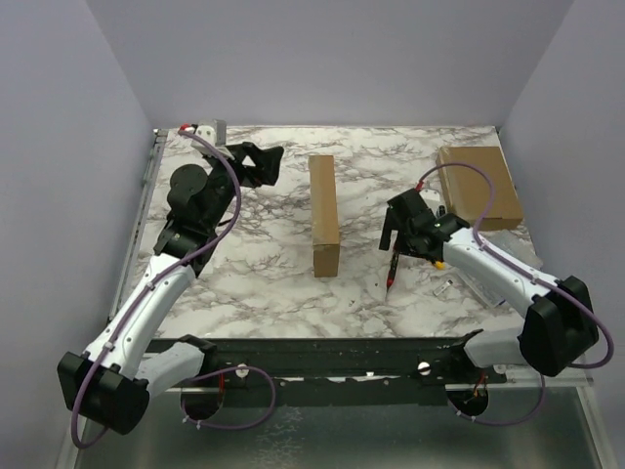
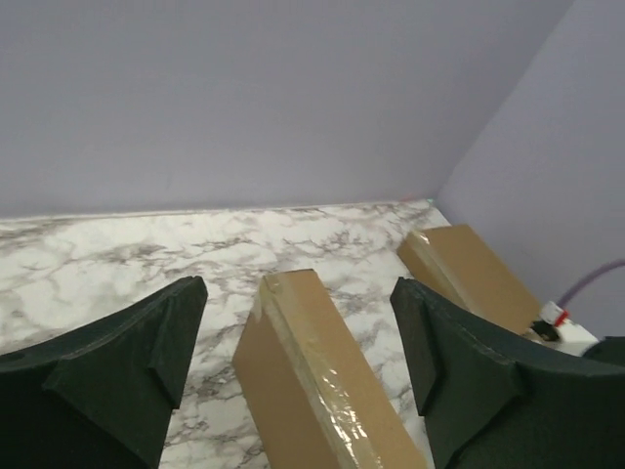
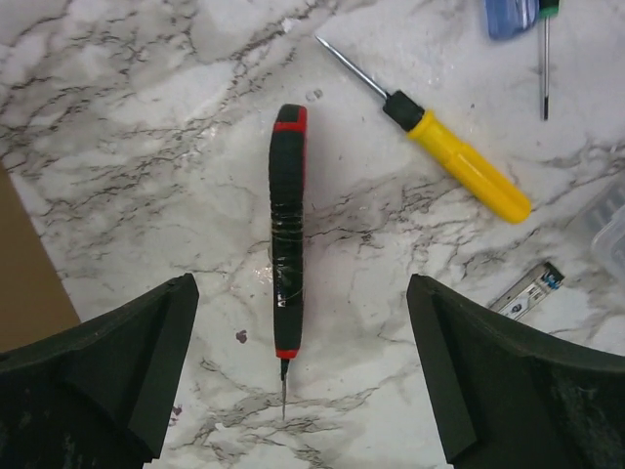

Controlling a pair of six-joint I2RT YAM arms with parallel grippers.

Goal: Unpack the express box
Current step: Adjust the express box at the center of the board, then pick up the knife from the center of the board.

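From above, the express box (image 1: 324,215) stands mid-table, closed. Nothing is out yet, so cutting and emptying seem left to do. The left gripper (image 1: 264,164) hovers left of the box, the right gripper (image 1: 395,230) right of it. The left wrist view adds tape (image 2: 337,420) along the box top that looks uncut, between spread fingers (image 2: 127,371) touching nothing. The right wrist view shows its fingers equally wide, a red-and-black tool (image 3: 287,264) lying free between them, and a yellow screwdriver (image 3: 459,161) beyond it — largely hidden from above.
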